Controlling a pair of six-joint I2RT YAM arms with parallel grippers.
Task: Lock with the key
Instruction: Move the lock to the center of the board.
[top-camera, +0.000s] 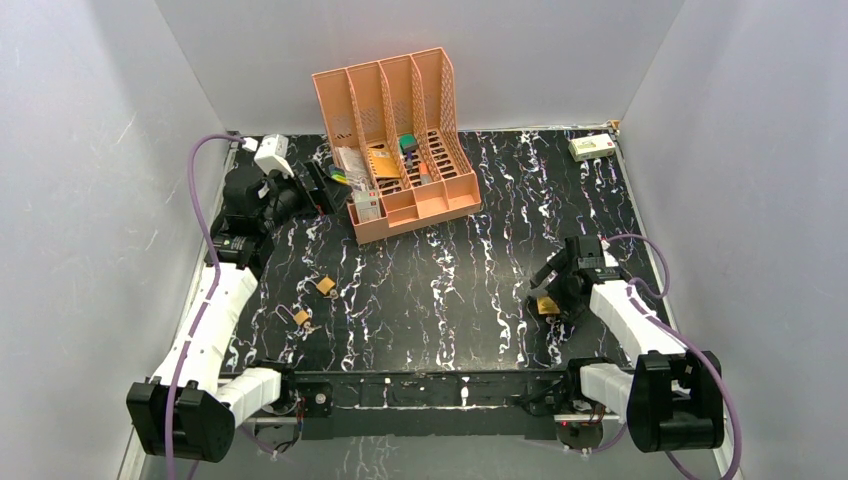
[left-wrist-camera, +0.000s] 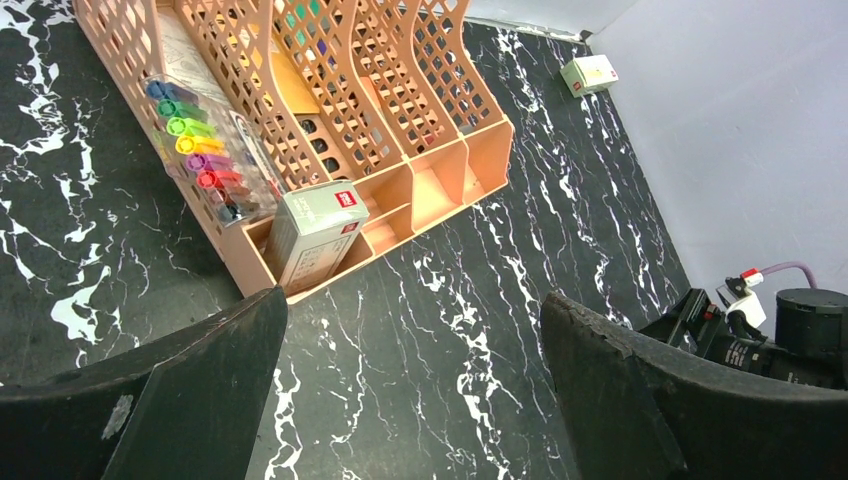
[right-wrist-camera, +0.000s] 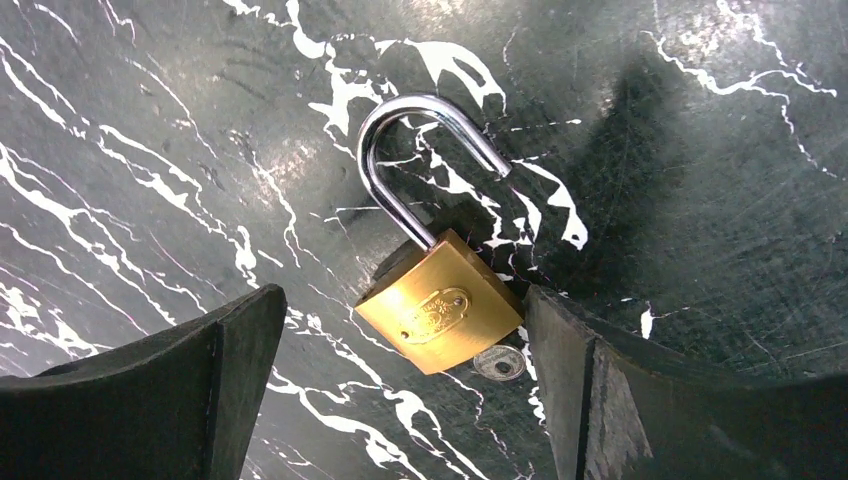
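Observation:
A brass padlock lies flat on the black marble table, its silver shackle swung open. The key's small round silvery head sticks out from under the padlock's bottom edge. My right gripper is open and straddles the padlock body, with the right finger against or almost against its corner. In the top view the right gripper hovers over this padlock at the right. My left gripper is open and empty over bare table beside the orange organizer; it also shows in the top view.
An orange file organizer stands at the back middle, holding a marker pack and a grey box. Two small brass padlocks lie at the left front. A white box sits at the back right corner.

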